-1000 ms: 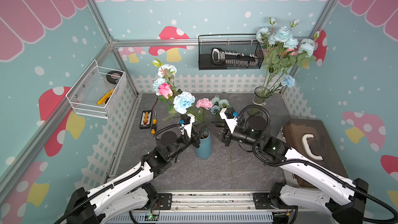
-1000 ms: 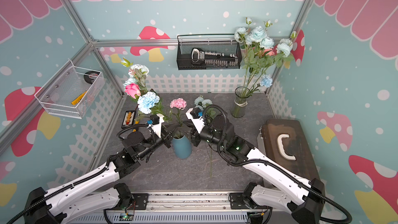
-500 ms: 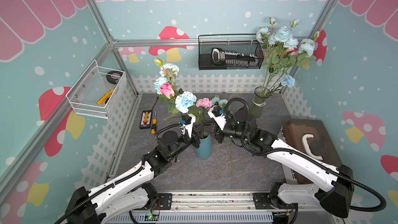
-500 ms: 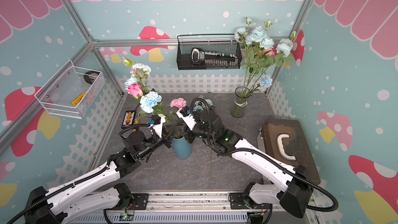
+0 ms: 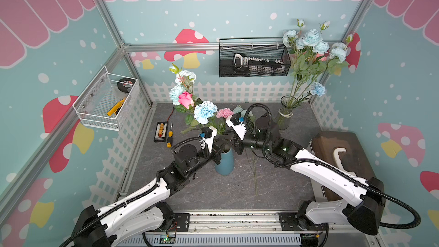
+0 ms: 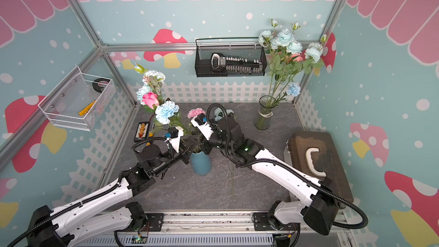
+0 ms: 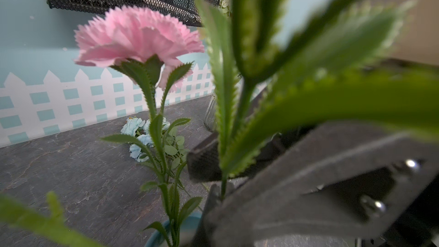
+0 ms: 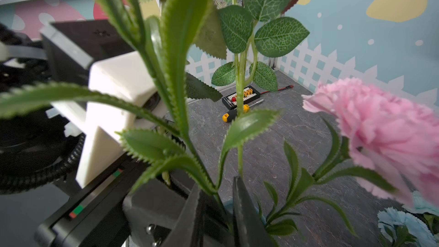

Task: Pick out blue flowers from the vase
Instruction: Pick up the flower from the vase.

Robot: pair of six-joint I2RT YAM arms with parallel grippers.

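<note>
You see the left gripper (image 5: 219,148) closed at the vase (image 5: 224,165) rim; the right gripper (image 8: 216,182) straddles a leafy stem (image 8: 210,181), grip state indeterminate.

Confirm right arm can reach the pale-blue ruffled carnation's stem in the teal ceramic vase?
Likely yes: right end effector brackets a serrated-leaf green stem at the teal vase mouth; left end effector, at the rim, isn't between. Unsure it feeds the pale-blue carnation.

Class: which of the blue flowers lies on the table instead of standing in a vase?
The pale blue spray lying flat on the grey table beyond the blue vase; the other blue flowers stand upright in it or the glass vase.
</note>
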